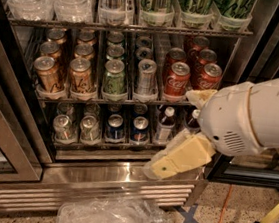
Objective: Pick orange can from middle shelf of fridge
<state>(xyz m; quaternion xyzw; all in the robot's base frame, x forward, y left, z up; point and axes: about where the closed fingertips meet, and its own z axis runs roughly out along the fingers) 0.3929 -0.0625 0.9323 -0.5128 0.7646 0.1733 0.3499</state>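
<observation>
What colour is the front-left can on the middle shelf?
Copper-orange can, dark lettering, camera view; tool sits low, right of it.

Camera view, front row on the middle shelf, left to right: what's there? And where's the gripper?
orange can → second orange can → green can → silver can → red Coca-Cola can → second red Coca-Cola can. The gripper is lower right, below that row.
</observation>
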